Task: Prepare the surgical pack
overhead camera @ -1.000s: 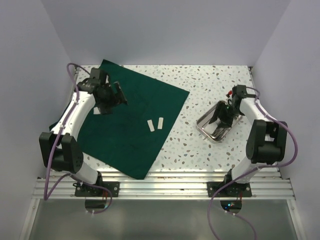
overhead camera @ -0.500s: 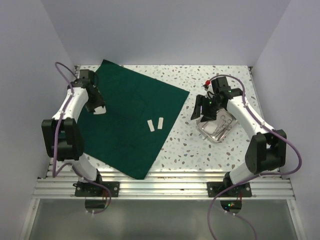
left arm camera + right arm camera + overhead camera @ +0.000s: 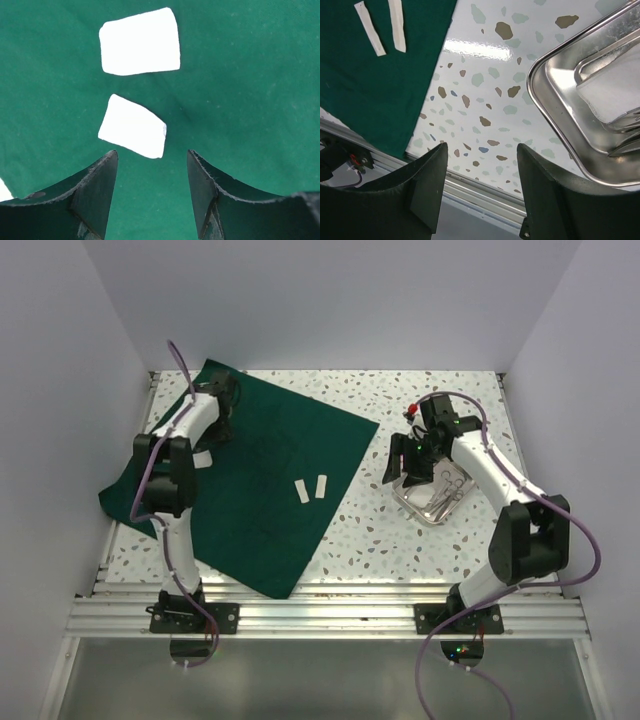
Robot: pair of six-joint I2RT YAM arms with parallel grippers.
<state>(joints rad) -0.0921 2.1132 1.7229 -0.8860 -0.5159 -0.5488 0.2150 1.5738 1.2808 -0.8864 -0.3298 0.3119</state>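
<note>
The dark green cloth lies spread flat on the left of the table. Two white strips lie on its right part and also show in the right wrist view. My left gripper is open over the cloth's far left part. In the left wrist view its fingers stand just short of two small white patches on the cloth. My right gripper is open and empty above the bare table beside the left rim of the steel tray. The tray holds steel instruments.
In the right wrist view the tray holds an inner tray with a white pad, and the cloth's near corner reaches the metal rail at the table's front edge. Walls close in the left, back and right.
My left arm has swung from the cloth's left edge to farther back over the cloth. My right gripper has left the tray and moved to its left side, then stayed nearly still.
</note>
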